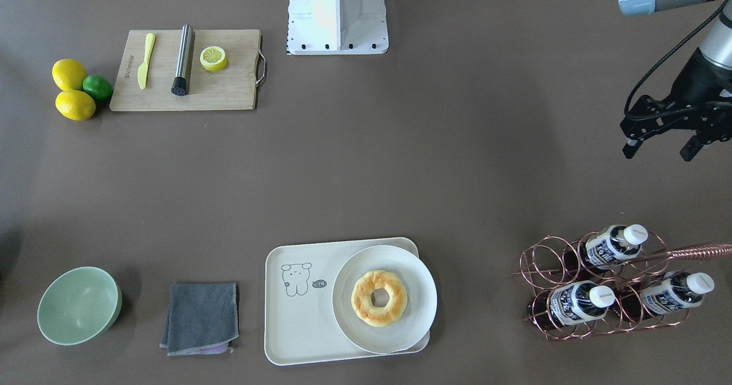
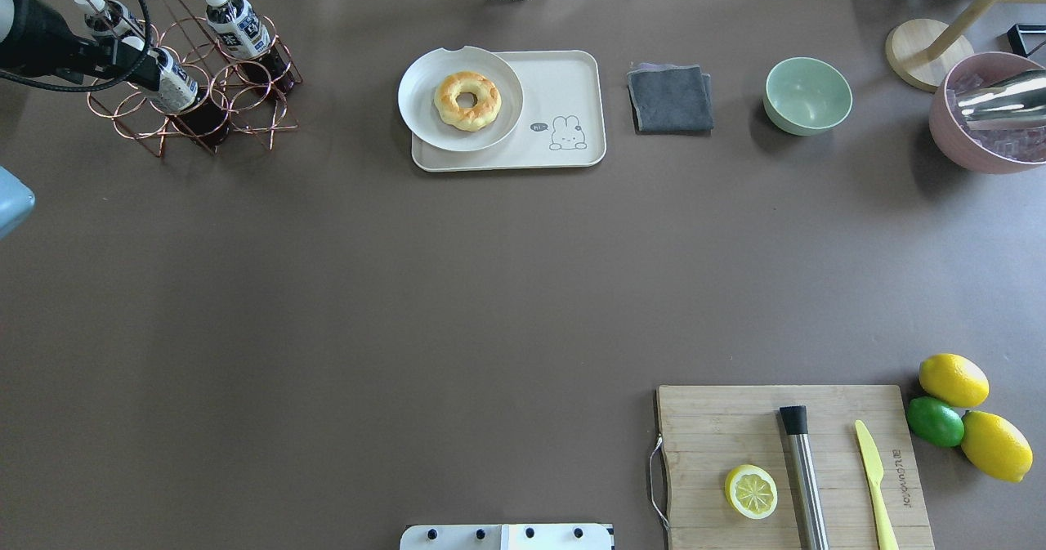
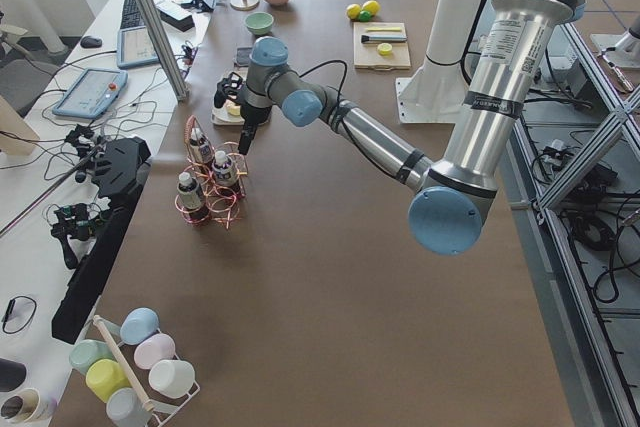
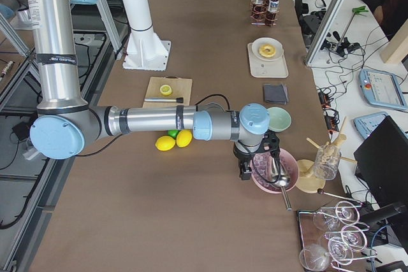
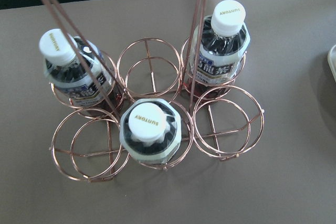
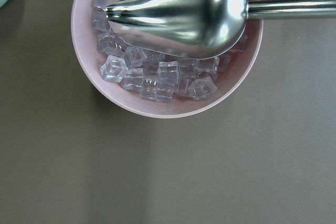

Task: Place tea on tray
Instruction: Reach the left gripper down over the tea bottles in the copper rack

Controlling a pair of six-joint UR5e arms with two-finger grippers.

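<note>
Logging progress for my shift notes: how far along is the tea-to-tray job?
Done: nothing yet; the tray holds only the plate with a doughnut. In hand: left tool open near the rack, gripping nothing. Left: grasp one tea, lift it out, set it on the tray.

Left arm (image 2: pixel 41 39) is covering part of one tea bottle (image 2: pixel 178 86) overhead; pink bowl (image 2: pixel 958 154) is getting cropped at the edge.

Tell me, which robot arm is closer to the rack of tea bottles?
The left. The left end effector hovers open close by the copper rack. The right end effector is at the table's opposite end, over the pink bowl.
</note>
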